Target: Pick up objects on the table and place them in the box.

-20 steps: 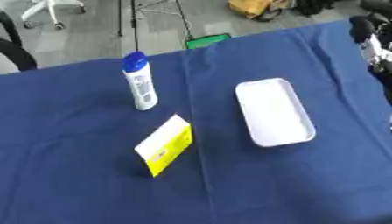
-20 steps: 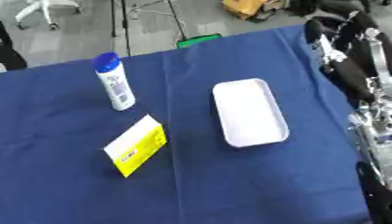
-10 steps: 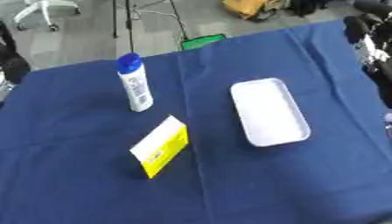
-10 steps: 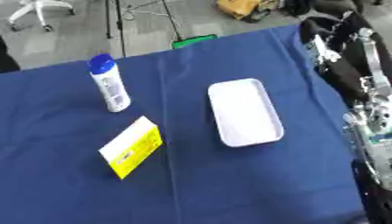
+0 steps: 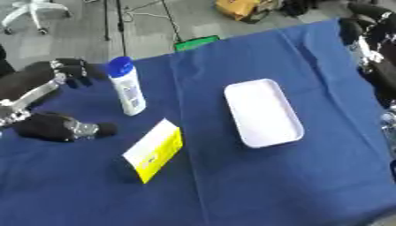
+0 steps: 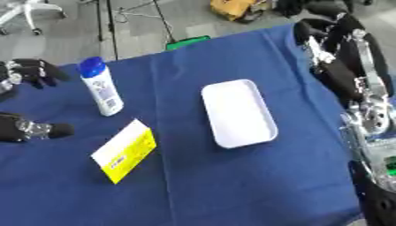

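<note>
Blue cloth covers the table [image 5: 255, 185], grey floor beyond its far edge with a chair base and stand legs.

Left eye view — white bottle with blue cap [image 5: 127, 86] stands upright on the left half of the cloth. Just in front of it, a yellow and white carton [image 5: 154, 150] rests on a long edge, tilted. White shallow box [image 5: 262, 112] lies to the right of both, apart from them, holding nothing. Left hand [image 5: 48, 81] comes in from the left, fingers curled above the cloth and thumb [image 5: 66, 129] reaching toward the carton; it grips nothing and sits just beside the bottle without touching.

Right eye view — right arm [image 6: 352, 75] runs down the right edge, black and silver. Its hand [image 6: 321, 26] shows near the table's upper right corner; cannot tell how its fingers stand.
</note>
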